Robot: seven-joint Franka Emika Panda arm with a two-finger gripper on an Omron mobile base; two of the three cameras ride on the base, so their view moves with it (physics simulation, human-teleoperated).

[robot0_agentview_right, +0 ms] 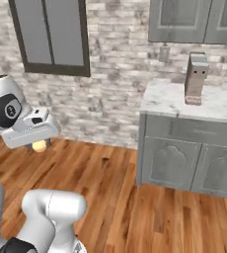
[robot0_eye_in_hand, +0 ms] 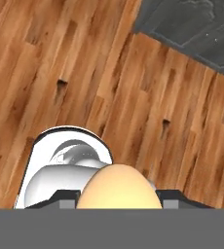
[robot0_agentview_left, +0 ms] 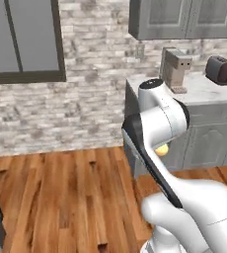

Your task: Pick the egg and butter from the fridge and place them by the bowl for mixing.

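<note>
The egg point(robot0_eye_in_hand: 118, 187), a smooth yellow-orange ovoid, sits between my dark finger tips at the bottom of the hand view, with my gripper point(robot0_eye_in_hand: 118, 202) shut on it. It peeks out below the hand as a yellow-orange spot, the egg point(robot0_agentview_left: 162, 149) in the left base view and the egg point(robot0_agentview_right: 39, 146) in the right base view. The hand hangs over the wooden floor, well short of the counter point(robot0_agentview_right: 174, 101). The butter, the fridge and the bowl are out of view.
A marble-topped grey cabinet point(robot0_agentview_right: 184, 158) stands ahead to the right. On it are a grey-brown coffee machine point(robot0_agentview_left: 176, 69) and a dark toaster point(robot0_agentview_left: 220, 69). Grey wall cupboards point(robot0_agentview_left: 184, 19) hang above. A window point(robot0_agentview_right: 51, 37) sits in the brick wall. Open wooden floor point(robot0_agentview_left: 61, 197) lies to the left.
</note>
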